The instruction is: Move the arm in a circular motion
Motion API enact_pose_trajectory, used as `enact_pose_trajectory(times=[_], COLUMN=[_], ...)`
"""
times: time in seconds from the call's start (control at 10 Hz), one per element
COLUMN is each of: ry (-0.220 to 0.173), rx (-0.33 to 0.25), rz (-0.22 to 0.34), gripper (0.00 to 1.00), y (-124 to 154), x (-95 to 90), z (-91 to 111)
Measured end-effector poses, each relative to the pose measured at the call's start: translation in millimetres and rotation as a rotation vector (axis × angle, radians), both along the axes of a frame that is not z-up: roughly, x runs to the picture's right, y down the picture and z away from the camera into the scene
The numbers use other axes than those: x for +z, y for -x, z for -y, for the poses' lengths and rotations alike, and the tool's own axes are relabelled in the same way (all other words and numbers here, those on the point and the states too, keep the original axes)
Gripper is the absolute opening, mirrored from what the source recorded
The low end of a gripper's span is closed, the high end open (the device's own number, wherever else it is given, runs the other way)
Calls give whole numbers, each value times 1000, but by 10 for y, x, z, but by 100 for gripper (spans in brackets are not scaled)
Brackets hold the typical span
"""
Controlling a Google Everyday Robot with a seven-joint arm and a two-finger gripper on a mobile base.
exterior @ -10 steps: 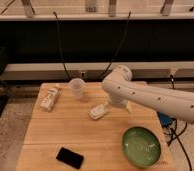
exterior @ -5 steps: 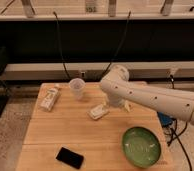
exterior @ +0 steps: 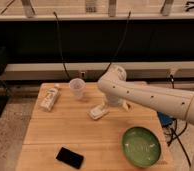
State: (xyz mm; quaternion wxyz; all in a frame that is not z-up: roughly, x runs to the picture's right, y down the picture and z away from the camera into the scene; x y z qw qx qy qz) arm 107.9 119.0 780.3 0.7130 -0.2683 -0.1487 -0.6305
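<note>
camera view: the arm (exterior: pixel 150 97), a thick white limb with dark dots along its length, reaches in from the right over a wooden table (exterior: pixel 50 135), its bulbous joint hanging above the rear half of the top. the gripper (exterior: pixel 100 111) sits at the end of the limb, well above the wood near the table's middle; whether it is wide, narrow or holding anything cannot be told from here.

a clear plastic cup (exterior: pixel 78 88) stands upright just behind and to the left of the gripper. a bottle (exterior: pixel 50 97) lies on its side near the left edge, a green bowl (exterior: pixel 141 146) rests at the front right, and a dark phone (exterior: pixel 70 157) lies flat at the front left.

the circling task looks to be under way, with no way to judge how much of the loop is left. the chief risk is the cup: a sweep carried left or rearward at a lower height could tip it, light and tall as it appears. a wide arc forward could also nudge the bowl, and dragging the tool along the wood could scuff it.
</note>
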Motion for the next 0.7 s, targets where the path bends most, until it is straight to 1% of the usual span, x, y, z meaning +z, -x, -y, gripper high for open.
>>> enact_pose_trajectory(times=[0.7], ry=[19], rx=[-41], rz=[29], gripper=[80], y=[111], x=[88], z=[-10])
